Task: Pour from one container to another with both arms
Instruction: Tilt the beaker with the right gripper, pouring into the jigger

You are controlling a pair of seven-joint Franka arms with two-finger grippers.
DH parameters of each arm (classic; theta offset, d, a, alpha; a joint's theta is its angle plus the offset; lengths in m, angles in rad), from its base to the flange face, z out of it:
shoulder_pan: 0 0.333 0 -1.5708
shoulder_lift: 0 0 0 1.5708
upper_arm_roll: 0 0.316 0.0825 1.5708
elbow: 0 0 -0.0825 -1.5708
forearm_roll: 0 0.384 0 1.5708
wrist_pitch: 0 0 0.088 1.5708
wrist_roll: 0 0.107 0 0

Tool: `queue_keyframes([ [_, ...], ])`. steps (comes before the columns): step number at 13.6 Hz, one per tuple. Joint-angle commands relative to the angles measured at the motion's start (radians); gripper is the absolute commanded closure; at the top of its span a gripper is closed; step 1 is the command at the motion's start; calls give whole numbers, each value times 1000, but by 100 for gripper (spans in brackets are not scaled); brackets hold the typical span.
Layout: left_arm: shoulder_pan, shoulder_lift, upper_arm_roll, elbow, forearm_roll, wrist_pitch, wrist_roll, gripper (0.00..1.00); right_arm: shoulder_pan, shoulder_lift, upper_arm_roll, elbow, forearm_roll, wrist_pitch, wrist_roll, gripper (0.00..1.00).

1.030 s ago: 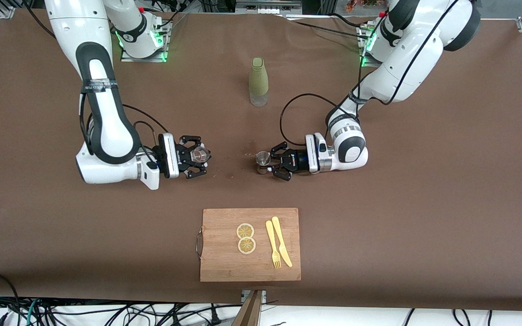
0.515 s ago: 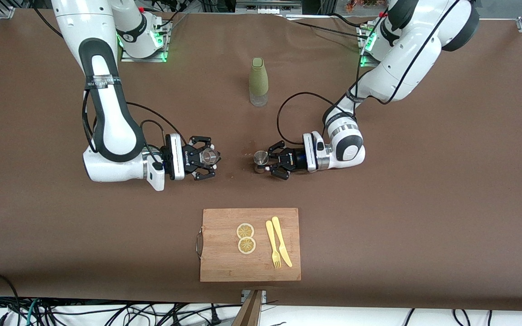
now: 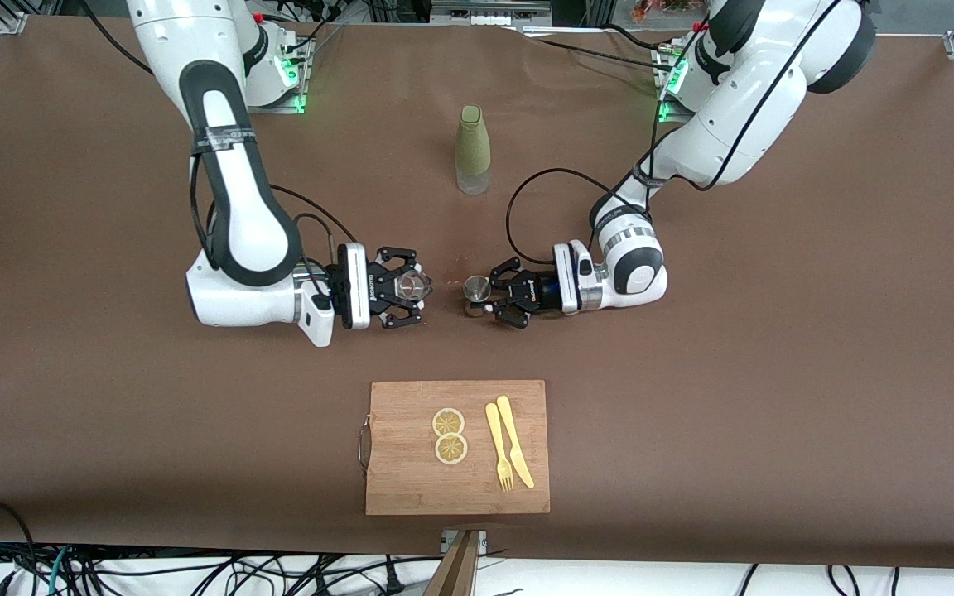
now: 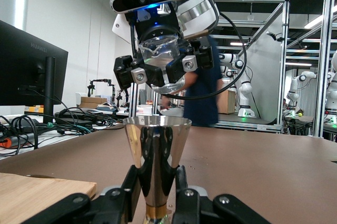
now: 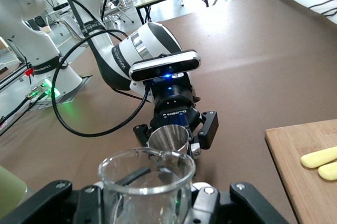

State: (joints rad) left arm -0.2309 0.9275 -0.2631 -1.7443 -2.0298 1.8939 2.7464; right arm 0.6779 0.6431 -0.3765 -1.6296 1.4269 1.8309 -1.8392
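the counter is covered in plain brown sheet material. toward the front camera lies a rectangular bamboo cutting board with a metal handle on the edge toward the right arm's end. on the board rest two dried lemon slices, one just beside the other, and a yellow plastic fork and a yellow plastic knife lying side by side. nearer the arm bases stands an upright olive-green sleeved bottle with a clear base, well apart from both grippers. nothing lies between the two grippers.

the right gripper hangs over the middle of the counter, its fingers clamped on a small clear glass beaker, held upright. the left gripper faces it, its fingers clamped on the narrow waist of a polished steel cone-shaped jigger, also upright. beaker and jigger are near each other, not touching. whether the jigger's base touches the counter cannot be told.

around the counter: aluminium framing, a dark monitor, loose cables, further robot stations, and a person in a dark blue shirt.
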Motion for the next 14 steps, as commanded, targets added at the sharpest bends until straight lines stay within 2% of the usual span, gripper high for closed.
queue_keyframes([
  [1, -2, -22, -10, -34, -59, 10, 153, 100, 52, 21, -39, 39, 15, 24, 83, 100],
  [10, -2, -24, -10, -32, -59, 10, 153, 100, 132, 63, -61, 115, -11, 94, 271, 100],
  [14, -2, -26, -10, -32, -59, 10, 153, 100, 137, 66, -64, 125, -74, 97, 294, 100],
])
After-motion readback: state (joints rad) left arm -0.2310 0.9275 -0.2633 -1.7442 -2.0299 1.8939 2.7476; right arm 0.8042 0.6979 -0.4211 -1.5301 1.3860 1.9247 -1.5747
